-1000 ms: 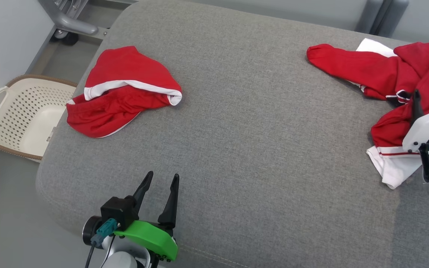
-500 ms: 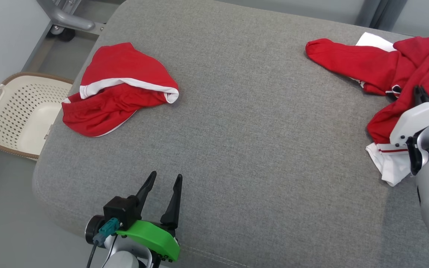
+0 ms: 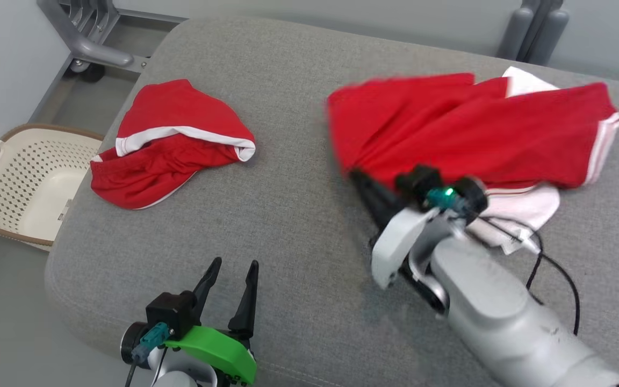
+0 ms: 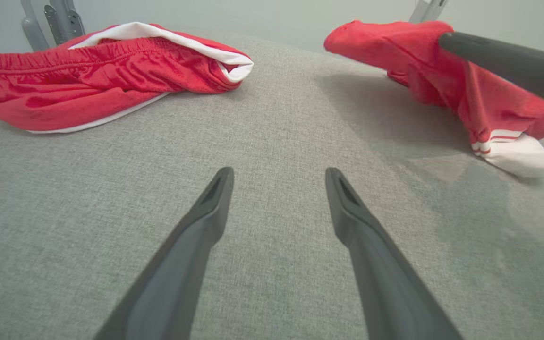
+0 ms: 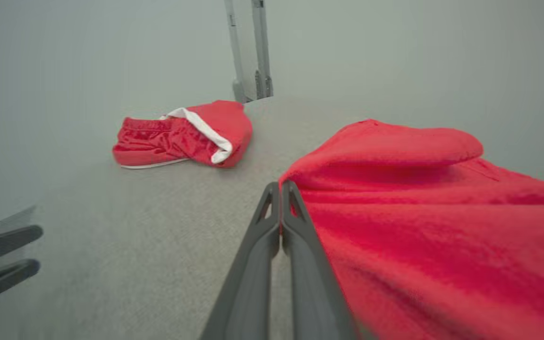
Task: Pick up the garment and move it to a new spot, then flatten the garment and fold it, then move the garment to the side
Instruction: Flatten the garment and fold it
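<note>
- My right gripper (image 5: 281, 185) has its two long dark fingers pressed flat together, pinching a gathered edge of the red garment (image 3: 465, 129) at their tips. In the head view this pinch sits just right of centre.
- From the pinch the garment fans out toward the upper right of the head view, blurred there. In the left wrist view it hangs from my finger at the upper right, and its white end rests on the grey cushion (image 3: 299, 226).
- My left gripper (image 3: 234, 263), at the lower left of centre in the head view, has its fingers spread wide, with only bare cushion between them.
- A cream basket (image 3: 19, 172) stands at the far left edge. It has perforated walls, a brown rim and a loop handle, and its smooth pale bottom is showing.
- The garment is soft red knit with white striped trim.
- A second heap, red shorts (image 3: 170, 140) with an elastic waist and a white band, lies crumpled at the upper left.
- The cushion is coarse woven fabric with rounded corners.
- A thin black cable (image 3: 551, 263) loops beside my pale right forearm.
</note>
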Motion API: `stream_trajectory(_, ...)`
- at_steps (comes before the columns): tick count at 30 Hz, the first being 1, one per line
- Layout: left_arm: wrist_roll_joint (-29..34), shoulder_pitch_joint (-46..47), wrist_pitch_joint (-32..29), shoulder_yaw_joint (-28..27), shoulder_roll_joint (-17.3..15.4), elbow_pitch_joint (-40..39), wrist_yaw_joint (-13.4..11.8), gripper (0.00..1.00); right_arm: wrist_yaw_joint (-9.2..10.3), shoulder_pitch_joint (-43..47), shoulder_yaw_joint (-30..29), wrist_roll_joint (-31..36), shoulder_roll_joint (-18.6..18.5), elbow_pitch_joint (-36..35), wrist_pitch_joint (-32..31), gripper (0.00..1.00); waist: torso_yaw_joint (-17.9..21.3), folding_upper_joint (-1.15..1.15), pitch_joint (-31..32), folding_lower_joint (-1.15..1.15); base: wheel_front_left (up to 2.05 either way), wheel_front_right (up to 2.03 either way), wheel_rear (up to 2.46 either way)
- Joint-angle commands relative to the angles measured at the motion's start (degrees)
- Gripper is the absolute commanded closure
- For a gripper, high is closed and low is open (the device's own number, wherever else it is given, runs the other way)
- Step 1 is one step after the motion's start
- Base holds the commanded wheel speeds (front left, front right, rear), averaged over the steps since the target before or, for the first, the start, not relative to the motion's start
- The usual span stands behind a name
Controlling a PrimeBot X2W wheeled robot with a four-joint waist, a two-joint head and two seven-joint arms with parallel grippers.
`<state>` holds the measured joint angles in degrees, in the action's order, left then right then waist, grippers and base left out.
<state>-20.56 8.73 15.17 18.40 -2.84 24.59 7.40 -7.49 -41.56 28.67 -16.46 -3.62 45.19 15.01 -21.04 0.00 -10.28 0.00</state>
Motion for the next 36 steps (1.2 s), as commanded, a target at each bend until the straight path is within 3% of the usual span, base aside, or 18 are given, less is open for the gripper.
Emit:
stream_trajectory(1, -0.2, -0.8, 0.0, -0.4, -0.1, 0.2, 0.1, 0.0, 0.02, 2.4, 8.7, -5.8, -3.0, -3.6, -1.7, 1.0, 0.3, 0.0, 1.2, 0.0, 0.0, 0.0, 0.0)
stream_trajectory(2, -0.3, -1.1, 0.0, -0.5, -0.1, 0.4, 0.1, 0.0, 0.06, 3.8, 12.7, -9.9, -5.3, -5.7, -2.9, 0.81, 0.4, 0.0, 1.5, 0.0, 0.0, 0.0, 0.0)
stream_trajectory(3, -0.4, -1.2, 0.0, -0.6, -0.1, 0.5, 0.1, 0.0, 0.04, 5.2, 17.5, -14.1, -6.9, -8.6, -4.4, 0.16, 0.6, 0.0, 1.7, 0.0, 0.0, 0.0, 0.0)
stream_trajectory(4, -0.4, -1.3, 0.0, -0.7, -0.1, 0.6, 0.1, 0.0, 0.02, 6.0, 21.7, -17.9, -8.9, -11.5, -5.4, 0.0, 0.8, 0.0, 1.9, 0.0, 0.0, 0.0, 0.0)
stream_trajectory(8, -0.2, -2.1, 0.0, -1.7, -0.1, 0.8, 0.1, 0.0, 0.04, 7.1, 26.0, -28.1, -17.2, -16.9, -3.3, 0.0, 2.3, 0.0, 2.8, 0.0, 0.0, 0.0, 0.0)
stream_trajectory(15, -0.1, -2.4, 0.0, -1.9, -0.1, 0.5, 0.1, 0.0, 0.03, 10.3, 19.6, -32.6, -22.1, -14.3, 0.0, 0.0, 5.3, 0.0, 3.4, 0.0, 0.0, 0.0, 0.0)
stream_trajectory(24, 0.2, -1.5, 0.0, -1.3, -0.1, 0.2, 0.1, 0.0, 0.02, 16.4, 6.8, -29.1, -20.9, -9.0, 0.2, 0.0, 6.2, 0.0, 2.6, 0.0, 0.0, 0.0, 0.0)
stream_trajectory(36, 1.2, -1.2, 0.0, -0.8, -0.1, -0.1, 0.1, 0.0, 0.01, 17.9, -6.4, -20.7, -15.1, -1.0, 0.2, 0.0, 2.3, 0.0, 1.2, 0.0, 0.0, 0.0, 0.0)
